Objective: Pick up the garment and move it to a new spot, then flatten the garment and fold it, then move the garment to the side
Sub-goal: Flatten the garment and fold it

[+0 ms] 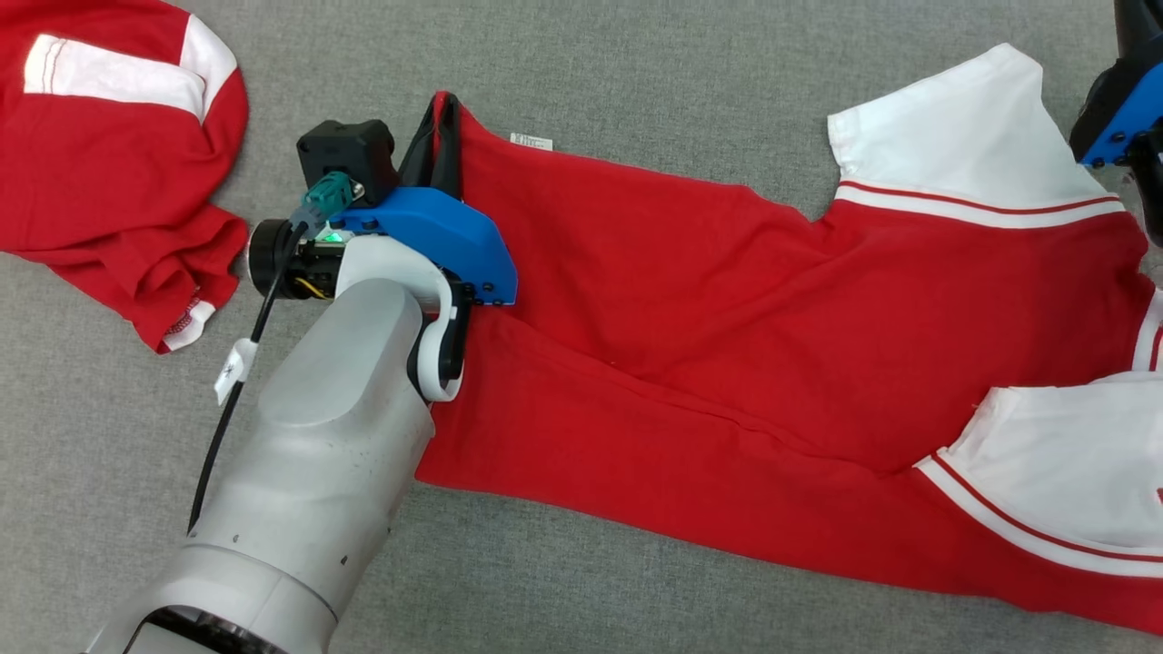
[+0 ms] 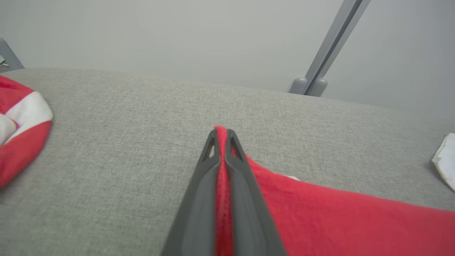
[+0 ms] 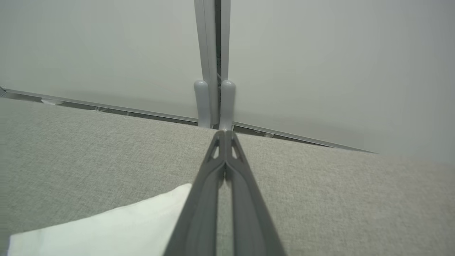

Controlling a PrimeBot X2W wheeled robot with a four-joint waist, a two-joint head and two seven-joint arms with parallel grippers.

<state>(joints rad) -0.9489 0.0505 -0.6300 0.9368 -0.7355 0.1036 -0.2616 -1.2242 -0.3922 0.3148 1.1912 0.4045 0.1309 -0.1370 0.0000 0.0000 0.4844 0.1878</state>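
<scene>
We see the red garment spread lengthwise over the grey fabric surface, its body creased in long diagonal folds and its two white sleeves toward the surface's right side. One white sleeve lies flat toward the far edge; the other rests nearer us. A small white label shows at the hem, just beside the corner we hold.

Our left gripper is clenched on that hem corner, at the garment's left end. In the left wrist view a strip of red cloth runs pinched between the two dark fingers, right up to their tips.

Our right gripper is closed with its tips touching and only grey fabric showing through the slit between the fingers, so it grasps nothing. It points at the far edge, where a grey post stands against the pale wall, and the white sleeve lies just beside its left finger.

A second red and white garment lies bunched toward the far left corner, well apart from the one we hold.
</scene>
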